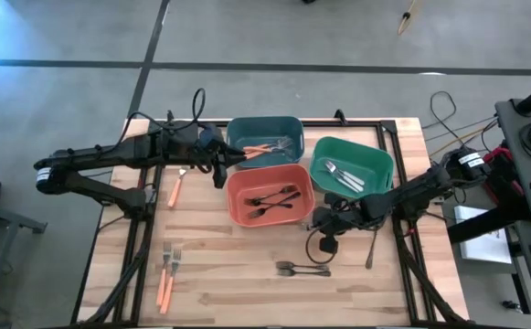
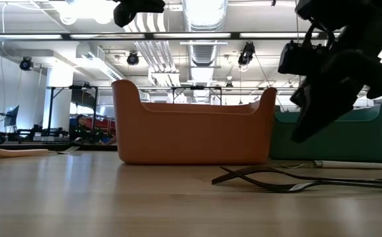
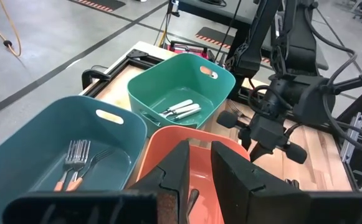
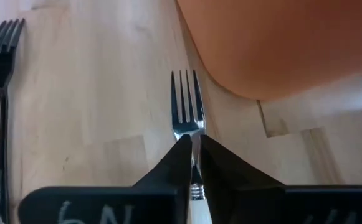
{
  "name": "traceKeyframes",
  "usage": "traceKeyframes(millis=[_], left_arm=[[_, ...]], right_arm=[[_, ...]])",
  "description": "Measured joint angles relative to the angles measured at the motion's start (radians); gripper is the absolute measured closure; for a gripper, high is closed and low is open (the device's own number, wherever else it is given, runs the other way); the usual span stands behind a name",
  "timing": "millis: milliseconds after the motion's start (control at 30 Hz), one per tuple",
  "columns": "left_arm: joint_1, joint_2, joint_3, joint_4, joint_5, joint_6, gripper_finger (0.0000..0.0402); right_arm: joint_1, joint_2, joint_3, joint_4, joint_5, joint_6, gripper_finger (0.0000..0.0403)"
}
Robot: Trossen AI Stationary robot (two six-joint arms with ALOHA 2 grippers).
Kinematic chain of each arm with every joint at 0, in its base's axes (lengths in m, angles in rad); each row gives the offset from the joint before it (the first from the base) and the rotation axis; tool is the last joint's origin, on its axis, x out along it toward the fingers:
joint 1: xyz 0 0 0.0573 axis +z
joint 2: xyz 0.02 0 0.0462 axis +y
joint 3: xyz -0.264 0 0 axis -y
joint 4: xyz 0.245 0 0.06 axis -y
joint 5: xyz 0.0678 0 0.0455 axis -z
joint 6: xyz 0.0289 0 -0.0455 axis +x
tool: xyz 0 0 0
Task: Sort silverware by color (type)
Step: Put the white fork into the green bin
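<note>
Empty above a silver fork (image 4: pixel 189 115) on the table, my right end effector (image 4: pixel 194 152) hangs just off the orange-red bin's (image 1: pixel 269 179) corner, the fork's tines forward, so I'd say it's bound for the green bin (image 1: pixel 372 157) beyond it. My left end effector (image 3: pixel 198 163) waits narrowly parted and empty over that orange-red bin's far rim.

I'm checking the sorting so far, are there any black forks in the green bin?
No: in the high view the green bin holds only pale-handled silver utensils, while the black forks lie in the orange-red bin.
</note>
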Motion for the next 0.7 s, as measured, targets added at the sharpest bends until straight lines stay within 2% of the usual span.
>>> traceKeyframes(millis=[433,567,700], left_arm=[[0.000,0.000,0.000,0.000,-0.002,-0.001,0.0352],[0.000,0.000,0.000,0.000,-0.027,0.000,0.0352],[0.000,0.000,0.000,0.000,-0.028,0.004,0.0352]], right_arm=[[-0.010,0.000,-0.034,0.001,-0.002,0.024,0.0260],[-0.010,0.000,-0.081,0.044,-0.002,0.024,0.0247],[-0.010,0.000,-0.116,0.117,-0.003,0.036,0.0250]])
